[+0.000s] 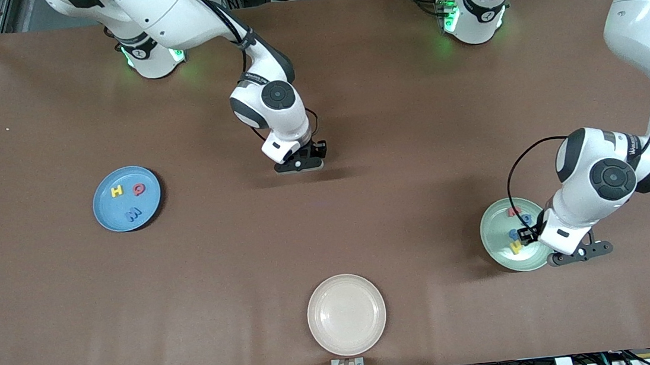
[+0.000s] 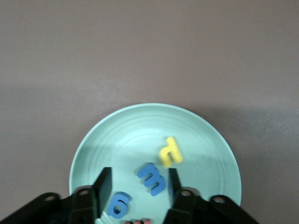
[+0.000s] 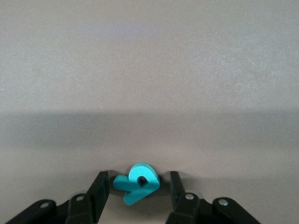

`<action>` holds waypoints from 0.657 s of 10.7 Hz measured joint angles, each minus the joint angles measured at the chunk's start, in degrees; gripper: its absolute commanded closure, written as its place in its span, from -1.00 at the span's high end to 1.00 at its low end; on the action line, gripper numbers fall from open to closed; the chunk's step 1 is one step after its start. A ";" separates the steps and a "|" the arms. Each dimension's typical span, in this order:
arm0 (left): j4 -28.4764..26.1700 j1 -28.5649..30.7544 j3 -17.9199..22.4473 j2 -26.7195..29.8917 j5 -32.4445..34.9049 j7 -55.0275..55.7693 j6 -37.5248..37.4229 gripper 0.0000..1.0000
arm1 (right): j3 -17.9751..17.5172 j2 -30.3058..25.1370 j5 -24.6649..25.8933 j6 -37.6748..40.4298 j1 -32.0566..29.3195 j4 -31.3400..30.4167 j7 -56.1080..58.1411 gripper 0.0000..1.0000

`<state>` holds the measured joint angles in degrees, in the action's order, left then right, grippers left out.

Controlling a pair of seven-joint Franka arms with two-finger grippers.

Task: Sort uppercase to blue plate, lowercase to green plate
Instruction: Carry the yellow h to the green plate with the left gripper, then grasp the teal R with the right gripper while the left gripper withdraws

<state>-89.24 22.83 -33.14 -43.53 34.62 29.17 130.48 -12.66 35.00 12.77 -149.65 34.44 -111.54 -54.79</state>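
My right gripper [image 3: 137, 187] is open low over the table's middle [image 1: 299, 164]. Its fingers stand on either side of a teal R-like uppercase letter [image 3: 138, 183] lying on the cloth, with small gaps at both pads. My left gripper [image 2: 138, 185] hangs open over the green plate [image 2: 140, 112], seen toward the left arm's end [image 1: 492, 238]. In that plate lie lowercase letters: a blue m-shape [image 2: 153, 178] between the fingers, a blue g-like one [image 2: 118, 204], a yellow one [image 2: 170, 152] and a red edge [image 2: 138, 221]. The blue plate [image 1: 104, 214] holds a yellow H [image 1: 117, 191], red rounded letter and blue M [image 1: 134, 213].
A beige plate [image 1: 346, 314] with nothing in it sits near the table's front edge, at the middle. Brown cloth covers the whole table. The arms' bases stand along the table edge farthest from the front camera.
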 measured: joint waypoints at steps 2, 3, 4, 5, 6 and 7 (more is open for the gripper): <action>1.76 0.39 -0.73 0.55 0.00 -1.82 -1.63 1.00 | 0.08 -0.07 0.18 0.28 0.00 0.01 -0.02 -0.07; 3.46 1.08 -2.45 1.46 -0.29 -2.10 -4.62 1.00 | 0.12 -0.10 0.48 0.56 0.00 0.01 -0.03 -0.13; 5.93 1.85 -5.00 3.04 -1.73 -2.23 -9.99 1.00 | 0.17 -0.12 0.61 0.75 0.00 0.02 -0.06 -0.19; 8.29 1.95 -6.43 5.51 -4.82 -2.57 -15.09 1.00 | 0.11 -0.32 0.63 0.90 0.01 0.03 -0.11 -0.23; 9.69 1.88 -6.90 9.03 -8.80 -3.28 -19.13 1.00 | 0.10 -0.23 0.75 0.71 0.05 0.12 -0.11 -0.23; 10.09 1.88 -6.61 12.85 -12.24 -3.72 -22.64 1.00 | 0.10 -0.23 0.80 0.72 0.07 0.13 -0.11 -0.25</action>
<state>-79.15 24.71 -39.75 -30.68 22.38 25.46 107.84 -12.56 34.77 13.57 -148.93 34.51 -111.41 -54.90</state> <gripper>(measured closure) 0.000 0.564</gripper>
